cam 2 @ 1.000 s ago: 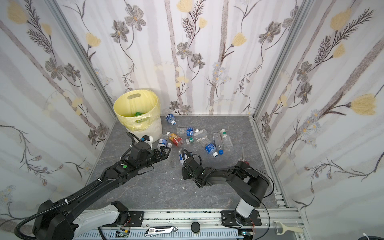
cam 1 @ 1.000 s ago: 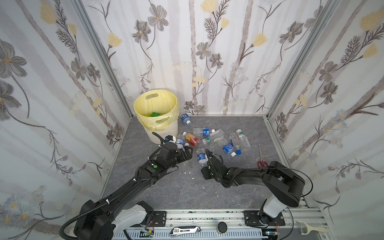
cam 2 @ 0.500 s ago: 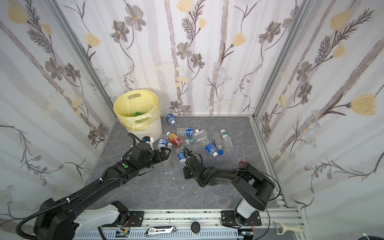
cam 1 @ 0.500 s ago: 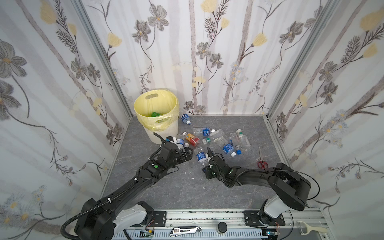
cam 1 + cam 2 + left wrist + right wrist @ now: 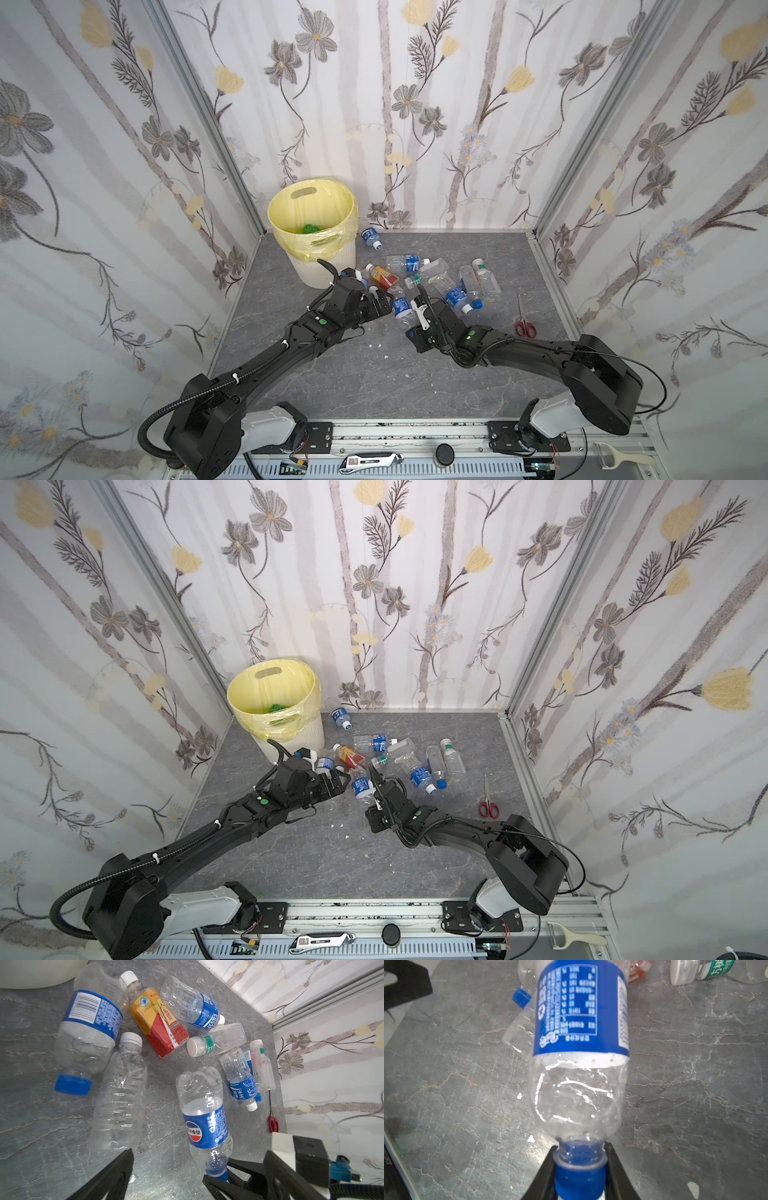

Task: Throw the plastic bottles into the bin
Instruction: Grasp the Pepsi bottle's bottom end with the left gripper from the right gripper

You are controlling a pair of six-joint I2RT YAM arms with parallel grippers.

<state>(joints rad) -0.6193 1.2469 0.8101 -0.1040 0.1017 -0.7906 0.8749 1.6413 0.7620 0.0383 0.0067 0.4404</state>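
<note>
**Right tool pinches a bottle by its neck; bin waits at the back**

Nearest, the right tool (image 5: 580, 1167) is clamped on the blue cap and neck of a Pepsi bottle (image 5: 579, 1084). That is a sensible hold, since the neck is rigid where the crumpled body would give. Whether the bottle's base is clear of the table (image 5: 374, 374) I cannot tell. Just beside it the left tool (image 5: 380, 306) stands spread wide and empty, facing an unlabelled clear bottle (image 5: 120, 1093), likely its next pick. Beyond lie the other plastic bottles (image 5: 440, 278), scattered. Farthest, in the back-left corner, the bin (image 5: 320, 266) holds a green bottle (image 5: 309, 228).
</note>
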